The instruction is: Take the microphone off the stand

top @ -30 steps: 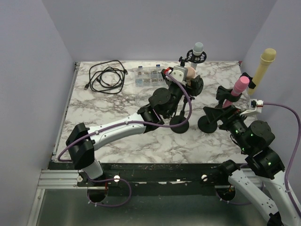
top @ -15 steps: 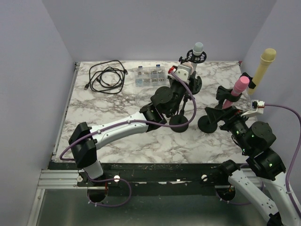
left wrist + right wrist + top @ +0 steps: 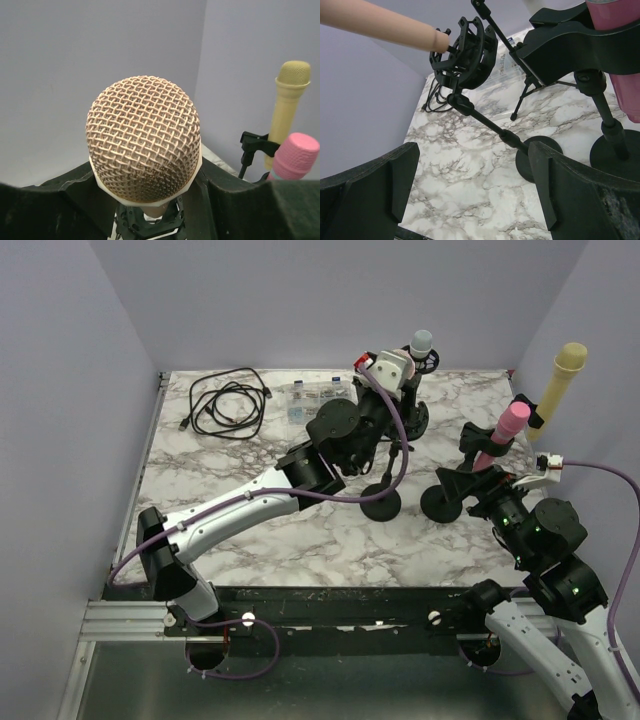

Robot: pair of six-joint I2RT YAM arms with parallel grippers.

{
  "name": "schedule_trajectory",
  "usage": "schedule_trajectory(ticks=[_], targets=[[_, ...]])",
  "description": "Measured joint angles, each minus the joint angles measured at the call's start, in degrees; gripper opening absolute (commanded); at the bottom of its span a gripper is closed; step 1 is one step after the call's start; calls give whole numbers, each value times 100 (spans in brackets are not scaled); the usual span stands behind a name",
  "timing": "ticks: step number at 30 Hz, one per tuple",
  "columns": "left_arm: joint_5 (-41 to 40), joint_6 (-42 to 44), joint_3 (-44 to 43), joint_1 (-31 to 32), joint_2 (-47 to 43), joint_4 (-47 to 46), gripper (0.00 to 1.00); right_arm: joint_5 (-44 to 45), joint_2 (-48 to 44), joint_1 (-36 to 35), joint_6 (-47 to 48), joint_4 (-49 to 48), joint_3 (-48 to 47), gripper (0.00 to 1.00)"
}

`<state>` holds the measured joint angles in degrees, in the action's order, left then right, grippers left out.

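- Two claws to log. The left claw (image 3: pixel 145 187) is clamped on the peach microphone (image 3: pixel 144 155), one finger on either side just below the mesh head.
- Right wrist view: the microphone's body slants up to the left, with its tail end at the rim of the black shock mount (image 3: pixel 468 50). I cannot tell whether it is seated there or just clear.
- The mount's stand (image 3: pixel 490 127) leans, with its round base on the marble tabletop (image 3: pixel 200 465).
- The right claw (image 3: pixel 475 195) has its fingers wide apart and grips nothing. It sits near the pink microphone (image 3: pixel 510 423).
- A yellow microphone (image 3: pixel 562 375) is at far right and a coiled cable (image 3: pixel 228 405) at back left.
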<state>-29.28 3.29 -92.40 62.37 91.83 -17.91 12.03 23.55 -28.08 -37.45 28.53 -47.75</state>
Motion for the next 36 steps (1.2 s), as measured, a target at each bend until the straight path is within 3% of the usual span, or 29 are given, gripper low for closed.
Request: schedule_trajectory(ticks=[10, 14, 19, 29, 36], targets=[[551, 61, -256, 2, -933, 909, 6, 0, 2, 0, -22, -7, 48, 100], [437, 4, -153, -9, -1453, 1681, 0, 0, 2, 0, -26, -7, 118, 100], [319, -293, 264, -188, -1989, 2671, 0, -2, 0, 0, -26, -17, 219, 100], [1115, -1453, 2527, -2131, -3307, 4660, 0, -2, 9, 0, -17, -20, 256, 100], [2037, -1556, 3012, -3316, -3145, 5591, 0, -4, 13, 0, -46, -17, 256, 100]])
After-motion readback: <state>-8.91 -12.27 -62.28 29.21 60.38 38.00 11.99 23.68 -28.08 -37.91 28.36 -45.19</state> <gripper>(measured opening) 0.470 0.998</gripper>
